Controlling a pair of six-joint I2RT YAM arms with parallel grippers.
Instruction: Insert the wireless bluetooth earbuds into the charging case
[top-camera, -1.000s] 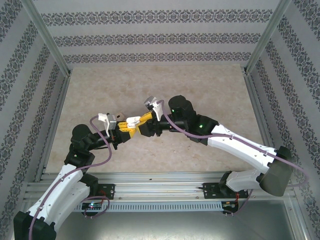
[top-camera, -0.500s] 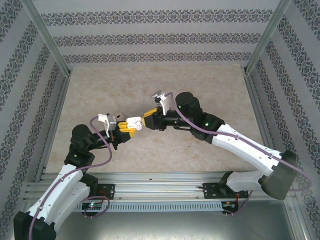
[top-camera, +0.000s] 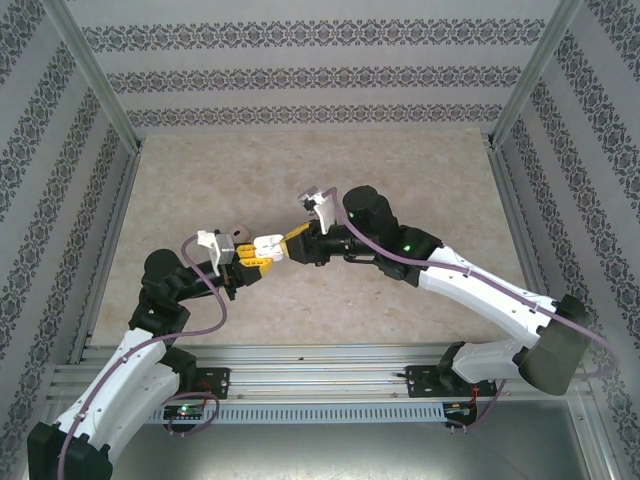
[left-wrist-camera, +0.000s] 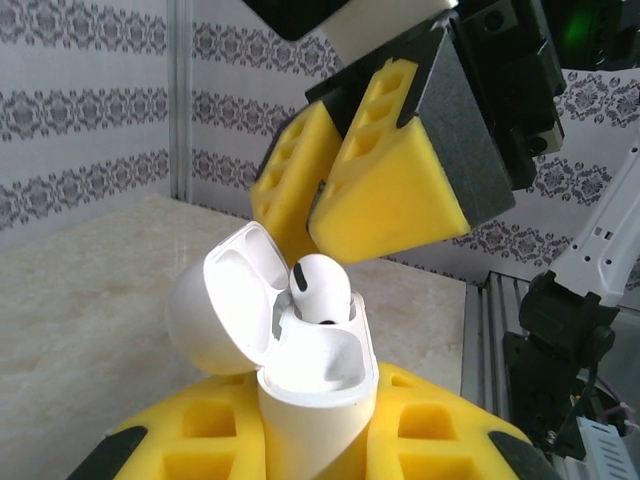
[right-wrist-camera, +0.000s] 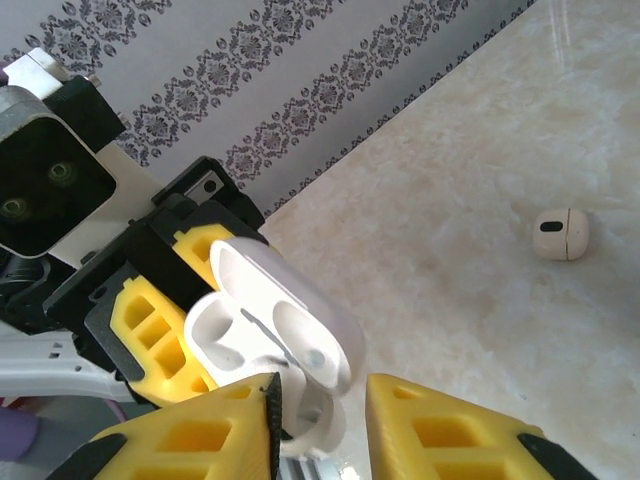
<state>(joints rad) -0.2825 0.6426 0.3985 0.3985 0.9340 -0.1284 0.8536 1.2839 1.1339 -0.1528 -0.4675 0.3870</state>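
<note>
Charging case (left-wrist-camera: 318, 400) between left fingers (left-wrist-camera: 440, 440), earbud (left-wrist-camera: 322, 288) in it. Right fingers (left-wrist-camera: 390, 190) just beside case's open end. Rounded piece (right-wrist-camera: 560, 234) on bench (right-wrist-camera: 480, 150) near case.

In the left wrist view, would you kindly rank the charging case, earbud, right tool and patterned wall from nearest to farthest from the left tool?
1. Glossy white charging case, clamped in the left tool, bottom centre.
2. Small white plastic earbud, in the case's open top.
3. Black-and-yellow right tool, just above the earbud.
4. Grey patterned wall, far behind.
</note>
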